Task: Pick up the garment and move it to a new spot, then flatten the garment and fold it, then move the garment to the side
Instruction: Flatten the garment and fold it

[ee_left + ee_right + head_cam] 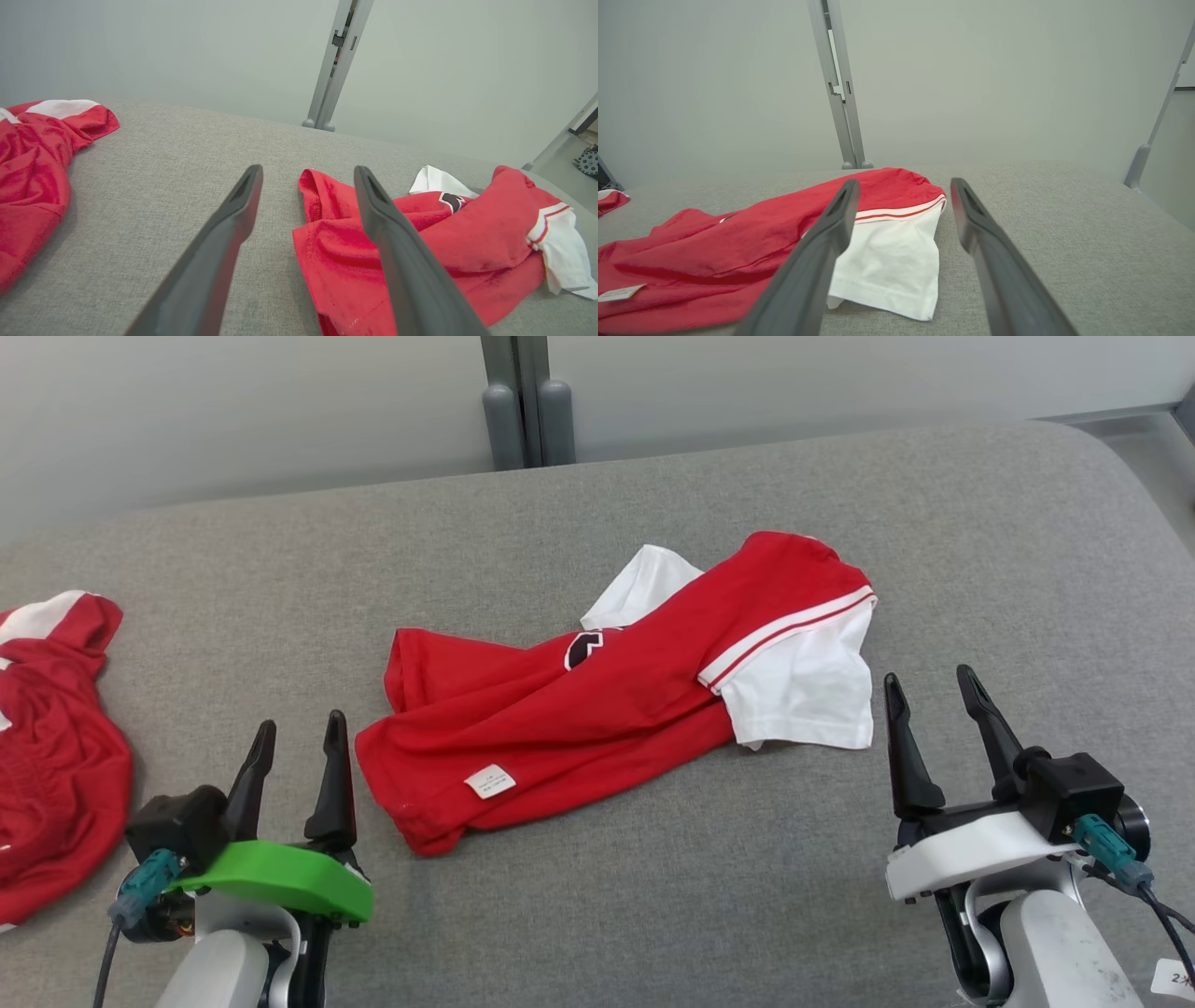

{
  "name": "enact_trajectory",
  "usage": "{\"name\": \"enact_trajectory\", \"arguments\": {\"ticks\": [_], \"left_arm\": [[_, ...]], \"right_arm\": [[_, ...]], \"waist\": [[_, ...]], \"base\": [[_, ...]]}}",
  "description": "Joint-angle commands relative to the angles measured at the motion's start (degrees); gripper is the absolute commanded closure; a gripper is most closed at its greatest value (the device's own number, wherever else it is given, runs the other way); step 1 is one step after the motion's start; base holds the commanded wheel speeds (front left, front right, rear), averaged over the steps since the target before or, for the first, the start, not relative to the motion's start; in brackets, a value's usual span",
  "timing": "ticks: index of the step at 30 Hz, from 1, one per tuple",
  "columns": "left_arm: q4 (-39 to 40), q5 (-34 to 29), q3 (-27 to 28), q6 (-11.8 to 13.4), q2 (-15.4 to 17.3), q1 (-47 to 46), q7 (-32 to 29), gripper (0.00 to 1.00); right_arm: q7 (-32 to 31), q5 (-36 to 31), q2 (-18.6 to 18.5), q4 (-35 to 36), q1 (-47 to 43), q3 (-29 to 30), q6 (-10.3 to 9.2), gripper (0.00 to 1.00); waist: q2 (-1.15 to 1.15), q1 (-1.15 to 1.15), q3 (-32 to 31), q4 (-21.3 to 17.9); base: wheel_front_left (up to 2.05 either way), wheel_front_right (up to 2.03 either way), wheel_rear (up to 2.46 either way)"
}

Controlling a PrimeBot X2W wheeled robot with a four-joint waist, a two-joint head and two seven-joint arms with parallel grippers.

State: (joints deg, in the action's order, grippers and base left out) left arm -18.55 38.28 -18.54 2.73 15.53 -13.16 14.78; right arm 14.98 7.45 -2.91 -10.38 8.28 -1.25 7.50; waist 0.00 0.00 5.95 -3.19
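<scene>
Garment's resting place: a wide grey upholstered surface (653,915) that runs to a pale wall with a grey post (527,401) behind it.
Garment (579,728): a red jersey with white sleeves. It lies crumpled and half doubled over near the middle of the surface, between the two grippers, and is not yet lifted.
Handling: my judgement is thin, soft and light. It would sag and fold on itself when raised, with nothing fragile or stiff about it. The cloth may slip if only one layer is pinched.
Where to hold: the red hem corner nearest the left gripper and the white sleeve (812,691) nearest the right gripper look like the best spots, since two spread points should let it hang open.
Second red garment (56,756): bunched at the far left edge, well apart from the first.
Left gripper (302,721): fingers spread and empty, just beside the hem corner and not touching it.
Right gripper (929,674): fingers spread and empty, just beside the sleeve's edge.
Emblem (583,647): a black-and-white mark partly buried in a fold, so its shape cannot be told.
Label (489,781): a small white sewn tag near the hem. It has faint print that is too small to read.
</scene>
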Motion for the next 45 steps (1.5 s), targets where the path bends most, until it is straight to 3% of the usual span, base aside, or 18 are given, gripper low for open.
{"name": "enact_trajectory", "arguments": {"ticks": [1, 9, 18, 38, 45], "left_arm": [[1.79, -2.25, 0.92, -0.51, -0.17, 1.35, 0.46, 0.00], [10.35, -13.01, 10.41, -3.69, -5.69, 10.26, 0.35, 0.00], [9.84, -18.91, 18.20, -8.24, -10.92, 15.24, 0.36, 0.00], [7.36, -20.74, 18.95, -10.18, -12.59, 14.71, 0.37, 0.00], [3.11, -18.73, 15.88, -10.28, -12.60, 12.03, -0.19, 0.00]], "right_arm": [[-0.16, 0.02, -0.18, -0.24, -0.99, 0.40, -0.02, 0.00], [-1.11, 0.12, -0.17, -2.05, -1.40, 1.91, -0.02, 0.00], [-2.64, 0.91, -0.54, -4.95, -1.98, 1.01, -0.02, 0.00], [-2.72, 2.32, -0.89, -6.04, -1.20, -1.00, -0.02, 0.00], [-7.21, 3.54, -2.31, -5.50, 1.89, 0.54, -0.02, 0.00]], "waist": [[0.00, 0.00, -2.02, 0.81], [0.00, 0.00, -5.13, 0.52], [0.00, 0.00, -6.54, 0.31], [0.00, 0.00, -5.94, 0.42], [0.00, 0.00, -4.76, 0.22]], "base": [[0.00, 0.00, 0.00], [0.00, 0.00, 0.00], [0.00, 0.00, 0.00], [0.00, 0.00, 0.00], [0.00, 0.00, 0.00]]}}
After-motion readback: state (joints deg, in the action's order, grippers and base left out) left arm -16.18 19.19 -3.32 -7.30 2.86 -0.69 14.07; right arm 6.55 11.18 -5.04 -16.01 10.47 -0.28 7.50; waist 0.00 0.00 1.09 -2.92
